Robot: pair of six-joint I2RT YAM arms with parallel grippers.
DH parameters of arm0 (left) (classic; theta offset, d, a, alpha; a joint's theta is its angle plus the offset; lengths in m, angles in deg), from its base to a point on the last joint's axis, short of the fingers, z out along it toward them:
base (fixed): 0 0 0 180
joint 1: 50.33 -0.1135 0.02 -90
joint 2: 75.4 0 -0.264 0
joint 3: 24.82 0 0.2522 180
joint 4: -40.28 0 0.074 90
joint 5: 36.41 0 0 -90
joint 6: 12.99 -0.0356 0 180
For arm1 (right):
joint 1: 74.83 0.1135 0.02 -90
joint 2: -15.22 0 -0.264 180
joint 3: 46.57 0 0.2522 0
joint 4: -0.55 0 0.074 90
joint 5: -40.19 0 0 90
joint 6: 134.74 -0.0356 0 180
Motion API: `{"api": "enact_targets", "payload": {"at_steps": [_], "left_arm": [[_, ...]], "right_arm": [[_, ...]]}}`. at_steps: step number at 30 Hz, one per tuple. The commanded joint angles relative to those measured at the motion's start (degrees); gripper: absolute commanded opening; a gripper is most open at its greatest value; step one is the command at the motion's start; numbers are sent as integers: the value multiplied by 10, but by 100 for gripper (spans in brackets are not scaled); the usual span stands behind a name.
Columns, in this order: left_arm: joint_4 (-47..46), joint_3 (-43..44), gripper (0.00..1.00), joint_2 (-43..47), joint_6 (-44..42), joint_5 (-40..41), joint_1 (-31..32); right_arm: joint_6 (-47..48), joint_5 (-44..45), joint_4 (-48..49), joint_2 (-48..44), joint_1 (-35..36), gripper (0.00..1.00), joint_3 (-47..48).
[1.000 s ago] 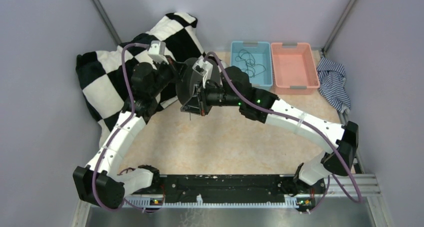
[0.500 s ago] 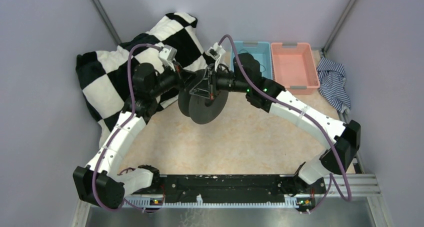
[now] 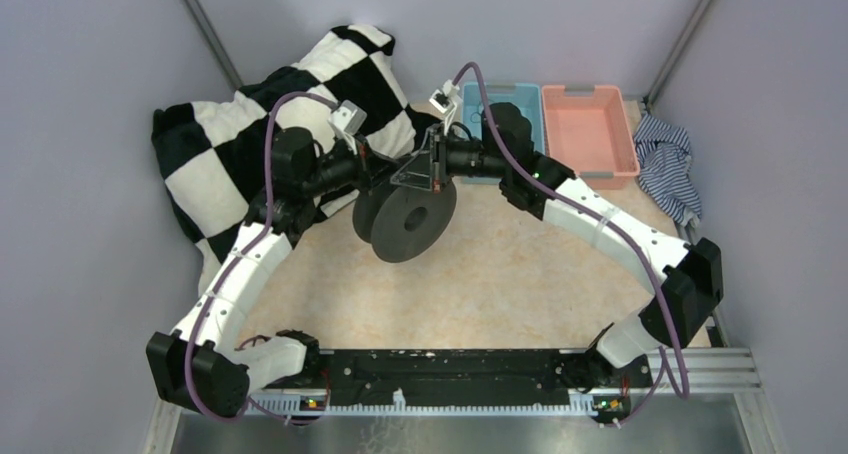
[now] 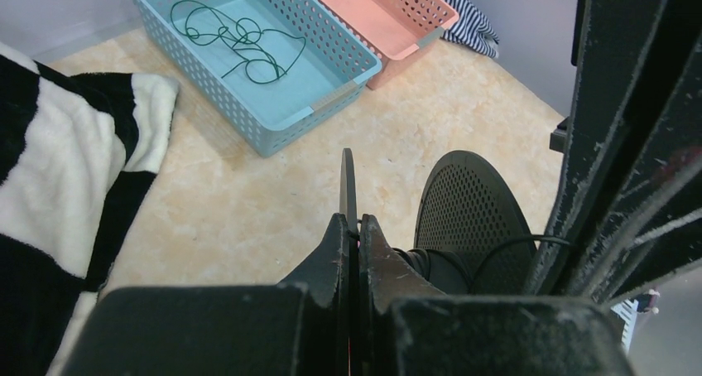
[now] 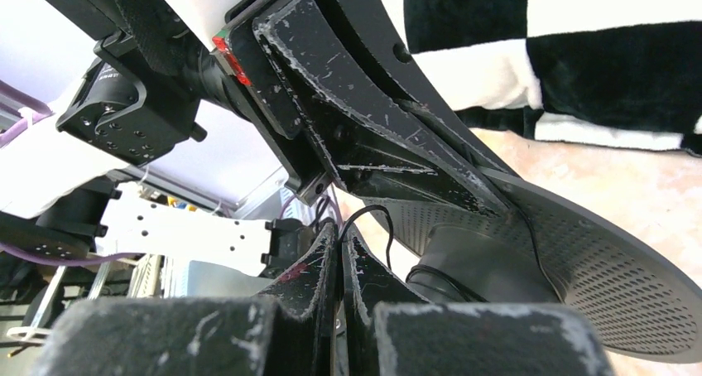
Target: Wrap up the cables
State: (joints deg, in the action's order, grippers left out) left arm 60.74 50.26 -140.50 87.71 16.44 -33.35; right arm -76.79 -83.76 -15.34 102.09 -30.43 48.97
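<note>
Right jaws have swung rearward past the spool (image 3: 405, 219), shut on the cable (image 5: 390, 235) beside its hub. Left jaws clamp the spool's flange.

dark cables (image 4: 238, 40), blue basket (image 4: 223, 103), black-and-white checkered blanket (image 3: 215, 164)

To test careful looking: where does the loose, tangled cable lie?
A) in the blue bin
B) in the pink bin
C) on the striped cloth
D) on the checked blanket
A: the cable lies in loops on the floor of the blue bin; the pink bin beside it shows none.
</note>
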Motion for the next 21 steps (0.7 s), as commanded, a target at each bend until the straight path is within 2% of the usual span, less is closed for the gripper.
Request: {"api": "enact_targets", "payload": {"at_steps": [1, 6, 14, 21], "left_arm": [[-51, 33, 0, 12, -10, -30, 2], [-48, 41, 0, 9, -19, -33, 2], [-43, 56, 0, 4, -25, -51, 1], [7, 83, 0, 0, -52, -42, 2]], "right_arm": [[-7, -26, 14, -23, -17, 0, -18], [-22, -48, 17, -36, -42, 0, -44], [-55, -92, 57, -41, -67, 14, -78], [-83, -113, 106, -40, -78, 9, -103]]}}
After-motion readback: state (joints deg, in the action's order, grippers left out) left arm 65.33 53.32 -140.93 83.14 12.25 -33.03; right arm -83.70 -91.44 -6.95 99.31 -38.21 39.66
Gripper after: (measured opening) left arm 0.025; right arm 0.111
